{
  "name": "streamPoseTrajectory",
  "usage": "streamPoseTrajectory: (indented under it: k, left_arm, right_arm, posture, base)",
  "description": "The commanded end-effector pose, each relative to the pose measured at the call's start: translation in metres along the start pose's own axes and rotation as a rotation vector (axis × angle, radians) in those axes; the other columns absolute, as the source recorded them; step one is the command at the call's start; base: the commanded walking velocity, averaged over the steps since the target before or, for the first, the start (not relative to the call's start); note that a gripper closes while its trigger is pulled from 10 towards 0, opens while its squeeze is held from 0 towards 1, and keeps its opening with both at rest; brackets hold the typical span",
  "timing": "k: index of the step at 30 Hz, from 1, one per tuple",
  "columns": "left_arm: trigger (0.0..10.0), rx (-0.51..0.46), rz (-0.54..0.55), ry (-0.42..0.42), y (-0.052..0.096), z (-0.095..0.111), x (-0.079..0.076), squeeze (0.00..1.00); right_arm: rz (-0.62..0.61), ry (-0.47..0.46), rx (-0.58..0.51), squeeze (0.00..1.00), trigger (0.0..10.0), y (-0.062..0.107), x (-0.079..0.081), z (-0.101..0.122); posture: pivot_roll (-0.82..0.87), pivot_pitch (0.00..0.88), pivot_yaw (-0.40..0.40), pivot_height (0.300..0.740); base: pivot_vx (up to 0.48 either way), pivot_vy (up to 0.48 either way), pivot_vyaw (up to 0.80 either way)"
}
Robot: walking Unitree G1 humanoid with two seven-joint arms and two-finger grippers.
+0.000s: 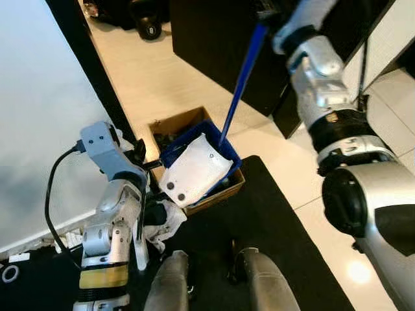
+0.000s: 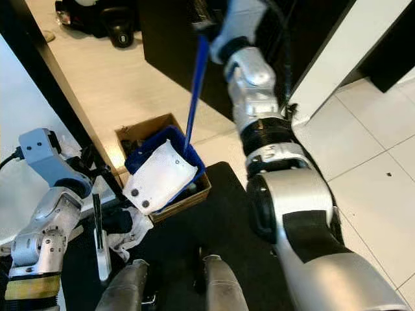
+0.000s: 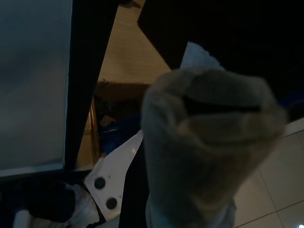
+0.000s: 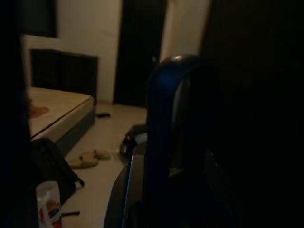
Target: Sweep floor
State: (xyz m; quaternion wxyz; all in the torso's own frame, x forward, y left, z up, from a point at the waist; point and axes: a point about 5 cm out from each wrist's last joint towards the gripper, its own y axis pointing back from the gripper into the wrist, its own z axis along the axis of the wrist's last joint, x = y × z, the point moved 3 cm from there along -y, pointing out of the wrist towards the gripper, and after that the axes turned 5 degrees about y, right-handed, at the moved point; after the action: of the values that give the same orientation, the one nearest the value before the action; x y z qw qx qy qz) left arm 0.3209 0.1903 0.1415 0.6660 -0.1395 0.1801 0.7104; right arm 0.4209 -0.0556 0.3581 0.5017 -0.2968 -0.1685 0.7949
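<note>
So the blue dustpan (image 1: 194,170) is tipped over the cardboard box (image 1: 170,126), which sits on the pale floor (image 1: 155,71) right at the edge of the black mat (image 1: 272,220). A white piece lying in the pan faces up at the head camera, two dark round spots near the lower edge. The long blue handle (image 1: 241,81) runs up and away from the pan to the right tool (image 1: 266,14), way up at the top of the picture; the right arm is raised, and in the right wrist view a blue handle end (image 4: 166,133) sits close to the lens. I honestly can't tell how that tool's fingers sit.

The left tool (image 1: 144,157) is right beside the dustpan's lower side, by the box. Can't tell if it's open or closed either. There's a crumpled white cloth (image 1: 165,223) just below it on the mat. In the left wrist view a grey sock-like cover (image 3: 204,142) blocks most of the lens.
</note>
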Motion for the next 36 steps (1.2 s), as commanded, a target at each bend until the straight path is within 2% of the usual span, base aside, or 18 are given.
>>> streamPoseTrajectory:
  k: [1,2,4,6,9,10,14,19,20,23,25,27,30,31,32,34,35,36]
  left_arm:
    - [10.0,-0.004,-0.019,-0.009,0.002,-0.001,-0.006,0.00]
    - [10.0,-0.004,-0.019,-0.009,0.002,-0.001,-0.006,0.00]
    - [10.0,-0.006,-0.029,-0.009,0.002,-0.001,-0.008,0.00]
    - [10.0,-0.006,-0.029,-0.009,0.002,-0.001,-0.008,0.00]
    - [10.0,-0.005,-0.035,-0.008,0.002,-0.001,-0.009,0.00]
    - [10.0,-0.005,-0.035,-0.008,0.002,-0.001,-0.009,0.00]
    - [10.0,-0.002,-0.043,-0.001,0.003,-0.003,-0.012,0.00]
    - [10.0,-0.001,-0.048,0.000,0.002,-0.003,-0.013,0.00]
    - [10.0,-0.001,-0.051,0.000,0.002,-0.003,-0.013,0.00]
    - [10.0,0.000,-0.053,0.000,0.002,-0.003,-0.014,0.00]
    - [10.0,0.000,-0.054,0.000,0.001,-0.003,-0.014,0.00]
    - [10.0,0.003,-0.057,-0.001,0.001,-0.003,-0.014,0.00]
    - [10.0,0.004,-0.058,-0.001,0.001,-0.004,-0.014,0.00]
    - [10.0,0.007,-0.060,-0.002,0.001,-0.004,-0.015,0.00]
    - [10.0,0.007,-0.060,-0.002,0.001,-0.004,-0.015,0.00]
    - [10.0,0.018,-0.071,-0.009,0.000,-0.006,-0.016,0.00]
    - [10.0,0.018,-0.071,-0.009,0.000,-0.006,-0.016,0.00]
    - [10.0,0.024,-0.079,-0.015,0.001,-0.008,-0.017,0.00]
  right_arm:
    - [0.055,0.128,-0.192,0.00,10.0,-0.009,0.016,0.038]
    - [0.055,0.128,-0.192,0.00,10.0,-0.009,0.016,0.038]
    - [0.117,0.192,-0.248,0.00,10.0,-0.008,0.038,0.042]
    - [0.117,0.192,-0.248,0.00,10.0,-0.008,0.038,0.042]
    - [0.184,0.299,-0.339,0.00,10.0,0.000,0.063,0.046]
    - [0.184,0.299,-0.339,0.00,10.0,0.000,0.063,0.046]
    - [0.213,0.506,-0.459,0.00,10.0,0.012,0.075,0.053]
    - [0.212,0.536,-0.484,0.00,10.0,0.014,0.073,0.055]
    - [0.161,0.517,-0.477,0.00,10.0,0.012,0.057,0.061]
    - [0.102,0.526,-0.457,0.00,10.0,0.012,0.040,0.063]
    - [0.088,0.535,-0.450,0.00,10.0,0.012,0.036,0.063]
    - [0.013,0.562,-0.382,0.00,10.0,0.015,0.013,0.057]
    - [-0.012,0.568,-0.362,0.00,10.0,0.016,0.005,0.055]
    - [-0.061,0.587,-0.289,0.00,10.0,0.020,-0.013,0.046]
    - [-0.061,0.587,-0.289,0.00,10.0,0.020,-0.013,0.046]
    - [-0.141,0.605,-0.178,0.00,10.0,0.030,-0.043,0.032]
    - [-0.141,0.605,-0.178,0.00,10.0,0.030,-0.043,0.032]
    - [-0.199,0.575,-0.115,0.00,10.0,0.039,-0.062,0.025]
  posture:
    - [0.04,0.204,-0.084,0.740]
    - [0.04,0.204,-0.084,0.740]
    - [0.03,0.207,-0.081,0.740]
    - [0.03,0.207,-0.081,0.740]
    - [0.03,0.209,-0.080,0.740]
    - [0.03,0.209,-0.080,0.740]
    - [0.03,0.210,-0.079,0.740]
    - [0.03,0.211,-0.075,0.740]
    - [0.02,0.211,-0.072,0.740]
    - [0.02,0.211,-0.070,0.740]
    - [0.02,0.211,-0.070,0.740]
    - [0.01,0.211,-0.067,0.740]
    - [0.01,0.211,-0.067,0.740]
    - [0.01,0.212,-0.062,0.740]
    - [0.01,0.212,-0.062,0.740]
    - [0.00,0.210,-0.060,0.740]
    - [0.00,0.210,-0.060,0.740]
    - [0.00,0.208,-0.059,0.740]
  base:
    - [0.000,0.000,0.00]
    - [0.000,0.000,0.00]
    - [0.000,0.000,0.00]
    - [0.000,0.000,0.00]
    - [0.000,0.000,0.00]
    - [0.000,0.000,0.00]
    - [0.000,0.000,0.00]
    - [0.000,0.000,0.00]
    - [0.000,0.000,0.00]
    - [0.000,0.000,0.00]
    - [0.000,0.000,0.00]
    - [0.000,0.000,0.00]
    - [0.000,0.000,0.00]
    - [0.000,0.000,0.00]
    - [0.000,0.000,0.00]
    - [0.000,0.000,0.00]
    - [0.000,0.000,0.00]
    - [0.000,0.000,0.00]
